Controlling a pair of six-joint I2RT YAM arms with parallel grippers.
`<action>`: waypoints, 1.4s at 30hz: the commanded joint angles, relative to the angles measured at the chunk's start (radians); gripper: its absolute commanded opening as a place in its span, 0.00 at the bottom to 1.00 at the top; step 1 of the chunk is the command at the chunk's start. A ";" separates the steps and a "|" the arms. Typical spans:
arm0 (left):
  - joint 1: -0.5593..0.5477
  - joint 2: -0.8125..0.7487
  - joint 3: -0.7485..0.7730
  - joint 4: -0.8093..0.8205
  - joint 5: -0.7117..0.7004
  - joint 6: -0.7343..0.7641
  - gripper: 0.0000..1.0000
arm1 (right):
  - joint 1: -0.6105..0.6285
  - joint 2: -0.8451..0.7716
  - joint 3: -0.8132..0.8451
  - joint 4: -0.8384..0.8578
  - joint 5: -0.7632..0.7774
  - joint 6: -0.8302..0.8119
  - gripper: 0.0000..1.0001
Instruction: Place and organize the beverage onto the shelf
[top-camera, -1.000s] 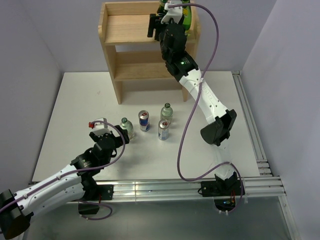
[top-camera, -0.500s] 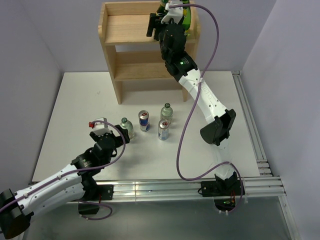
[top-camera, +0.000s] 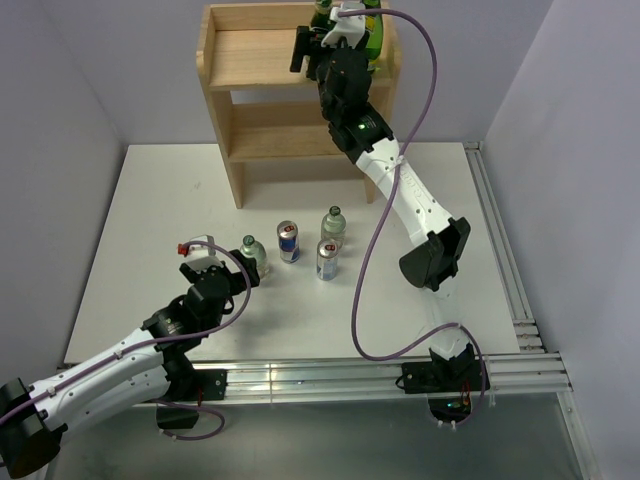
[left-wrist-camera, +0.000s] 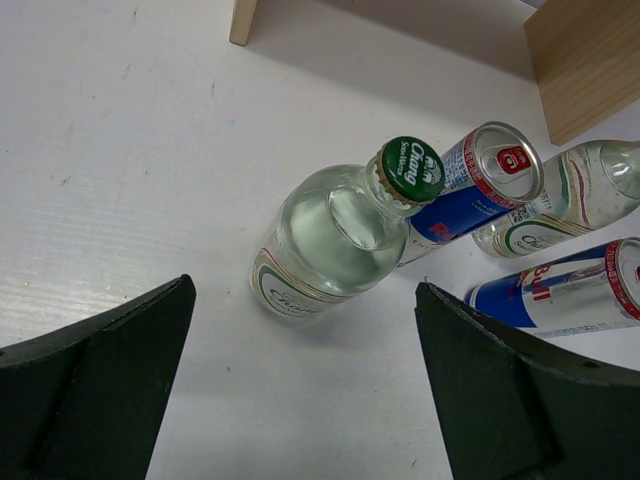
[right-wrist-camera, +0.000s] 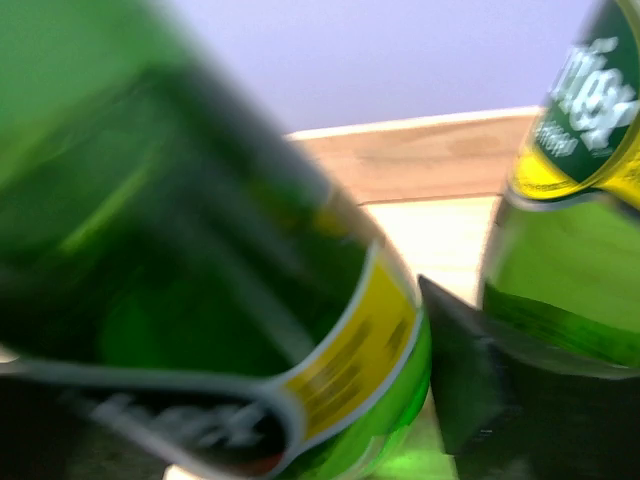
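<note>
- Your right gripper (top-camera: 345, 20) has crept a touch to the left over the shelf's (top-camera: 250, 60) top tier in the last second. Nothing else in the overhead view has moved.
- A green bottle (right-wrist-camera: 200, 250) fills the space between its fingers (right-wrist-camera: 470, 370), and a second green bottle (right-wrist-camera: 570, 200) stands just outside the right-hand finger. The view is smeared, so you cannot tell whether the fingers are clamping the bottle or letting go.
- Judged from that, this bottle is at its spot and the release is the step in hand.
- Your left gripper (left-wrist-camera: 305, 300) hasn't budged. Its fingers are spread wide, with the clear bottle (left-wrist-camera: 330, 235) upright between them, untouched.
- Beyond its right finger wait two cans (left-wrist-camera: 480, 185) and another clear bottle (left-wrist-camera: 560, 200), all yet to be shelved.
</note>
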 joint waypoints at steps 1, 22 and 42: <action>-0.004 -0.008 -0.010 0.036 0.012 0.015 0.99 | -0.026 0.006 0.050 0.085 0.034 -0.001 0.90; -0.002 -0.014 -0.015 0.036 0.012 0.012 0.99 | -0.026 0.049 0.064 0.159 0.028 -0.035 0.98; -0.002 -0.009 -0.015 0.039 0.010 0.014 0.99 | -0.032 0.090 0.047 0.260 0.022 -0.061 0.93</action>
